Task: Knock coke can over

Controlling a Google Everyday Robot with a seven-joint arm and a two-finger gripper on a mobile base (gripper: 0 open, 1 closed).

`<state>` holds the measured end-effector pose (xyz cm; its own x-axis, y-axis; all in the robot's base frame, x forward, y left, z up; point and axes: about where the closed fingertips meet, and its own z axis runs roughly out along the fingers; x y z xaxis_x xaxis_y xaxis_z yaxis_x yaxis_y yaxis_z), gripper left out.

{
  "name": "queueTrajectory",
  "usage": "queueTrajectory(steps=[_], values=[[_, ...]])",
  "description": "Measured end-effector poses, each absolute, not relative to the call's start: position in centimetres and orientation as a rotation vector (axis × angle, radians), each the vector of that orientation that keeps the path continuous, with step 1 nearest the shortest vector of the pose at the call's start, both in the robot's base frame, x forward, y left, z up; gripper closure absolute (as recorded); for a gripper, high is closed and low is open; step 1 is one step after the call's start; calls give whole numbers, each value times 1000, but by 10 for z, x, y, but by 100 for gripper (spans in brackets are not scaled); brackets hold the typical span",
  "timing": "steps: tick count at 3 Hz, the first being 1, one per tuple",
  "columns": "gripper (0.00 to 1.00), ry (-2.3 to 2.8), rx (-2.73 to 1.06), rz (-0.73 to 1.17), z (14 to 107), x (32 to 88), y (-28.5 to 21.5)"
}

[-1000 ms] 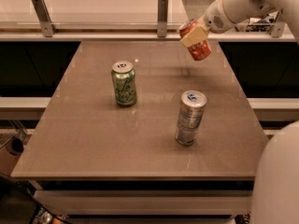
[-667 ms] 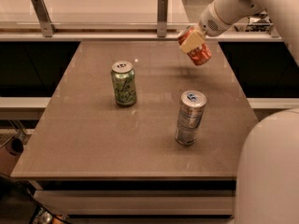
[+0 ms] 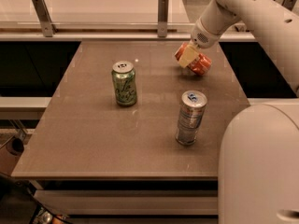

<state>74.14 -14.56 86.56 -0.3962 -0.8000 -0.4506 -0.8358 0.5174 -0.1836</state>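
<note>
Tool (image 3: 188,56) is clamped on the coke can (image 3: 202,64), low over the far right of the surface (image 3: 93,139). A second ago it held the can higher up. Now it's come down and the can's tipped nearly onto its side. Might already be touching down, hard to say. I'd guess it only needs letting go. Green can (image 3: 124,84) and silver can (image 3: 190,118) haven't budged.

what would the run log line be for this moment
gripper: far right of table, shut on coke can | coke can: tilted, nearly on its side | green can: upright | silver can: upright
</note>
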Motion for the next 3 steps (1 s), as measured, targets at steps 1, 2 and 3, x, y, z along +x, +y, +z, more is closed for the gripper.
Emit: queueTrajectory(steps=[1, 2, 3], values=[[100, 2324, -1391, 88, 837, 737, -137], [100, 2328, -1409, 102, 830, 737, -132], [82, 2328, -1409, 102, 831, 737, -132]])
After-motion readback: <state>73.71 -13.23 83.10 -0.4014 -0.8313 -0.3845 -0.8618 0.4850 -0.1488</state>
